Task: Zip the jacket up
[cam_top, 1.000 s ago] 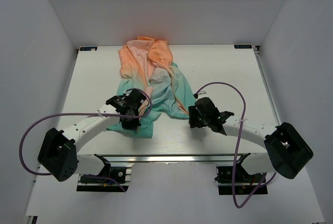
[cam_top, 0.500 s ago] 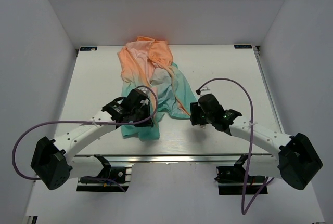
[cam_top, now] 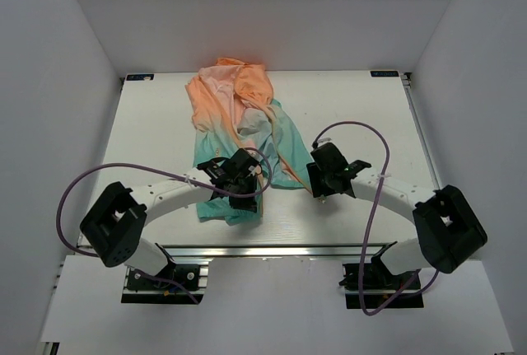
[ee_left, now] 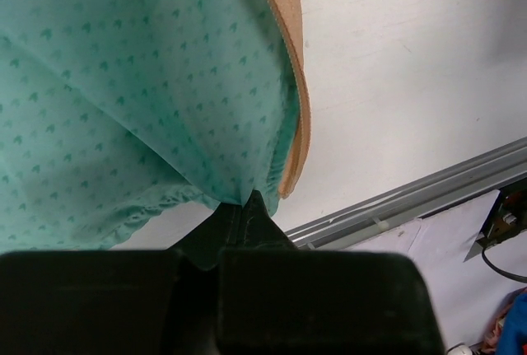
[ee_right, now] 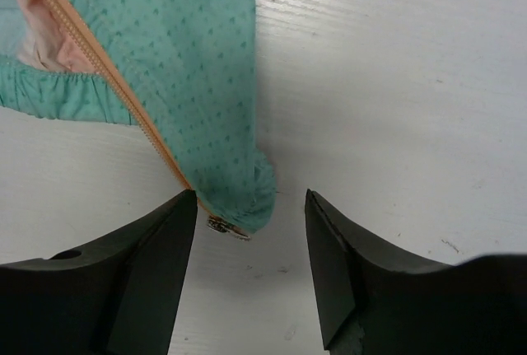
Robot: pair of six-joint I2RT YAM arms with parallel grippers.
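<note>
From above, the thin jacket (cam_top: 239, 116) lies crumpled on the white table (cam_top: 370, 116), orange near the far edge and fading to teal toward the near edge. In the left wrist view, the left gripper (ee_left: 251, 200), fingers pressed together, pinches the speckled teal hem beside the orange zipper tape (ee_left: 298, 116). In the right wrist view, the right gripper (ee_right: 251, 207) stands spread on either side of the gathered hem corner.

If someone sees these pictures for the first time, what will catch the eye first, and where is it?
First the thin crumpled jacket fading from orange-peach to teal, lying across the middle of the white table. Next the left gripper, its black fingers shut on the teal hem beside the orange zipper tape. The right gripper stands open around the other hem corner, where a small metal zipper end shows.
</note>
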